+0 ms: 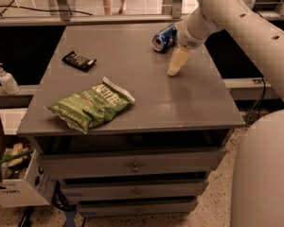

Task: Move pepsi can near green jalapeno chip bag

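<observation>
The pepsi can point(164, 37), blue with a silver end, lies on its side at the far right of the grey table top point(146, 89). The green jalapeno chip bag point(90, 107), crinkled with white lettering, lies at the front left of the table. My gripper point(178, 61) hangs from the white arm, points down at the table, and is just to the right of and in front of the can, close to it. It holds nothing that I can see.
A small flat black packet point(78, 61) lies at the left of the table, behind the chip bag. A soap dispenser point(5, 79) stands on a ledge to the left. A cardboard box point(14, 186) sits on the floor at the lower left. Drawers point(135, 167) are under the table top.
</observation>
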Robot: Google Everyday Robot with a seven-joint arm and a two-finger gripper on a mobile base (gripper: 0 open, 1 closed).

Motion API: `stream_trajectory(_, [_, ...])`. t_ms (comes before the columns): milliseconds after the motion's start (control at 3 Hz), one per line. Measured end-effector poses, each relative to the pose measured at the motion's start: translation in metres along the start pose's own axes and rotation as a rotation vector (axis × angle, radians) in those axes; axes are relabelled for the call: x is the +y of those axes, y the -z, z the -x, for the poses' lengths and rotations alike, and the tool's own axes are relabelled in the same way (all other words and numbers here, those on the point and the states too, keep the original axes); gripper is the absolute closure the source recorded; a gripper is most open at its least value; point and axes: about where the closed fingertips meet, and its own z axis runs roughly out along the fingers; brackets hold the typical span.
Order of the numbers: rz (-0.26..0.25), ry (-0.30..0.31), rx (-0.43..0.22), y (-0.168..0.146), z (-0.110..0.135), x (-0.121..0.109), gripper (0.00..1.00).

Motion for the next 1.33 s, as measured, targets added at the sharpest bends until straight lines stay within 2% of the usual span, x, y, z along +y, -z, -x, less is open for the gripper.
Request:
stream_trajectory(333, [-0.030, -0.091, -0.013, -0.004, 0.002, -0.035, 0.00])
stream_trajectory(667, [-0.035, -0.161, -0.012, -0.001, 0.001, -0.054, 0.00])
stream_trajectory(1000, [-0.004, -0.207, -0.005, 0.005, -0.001, -0.055, 0.00])
stream_trajectory(1333, [0.005, -0.207, -0.018, 0.000, -0.001, -0.051, 0.00])
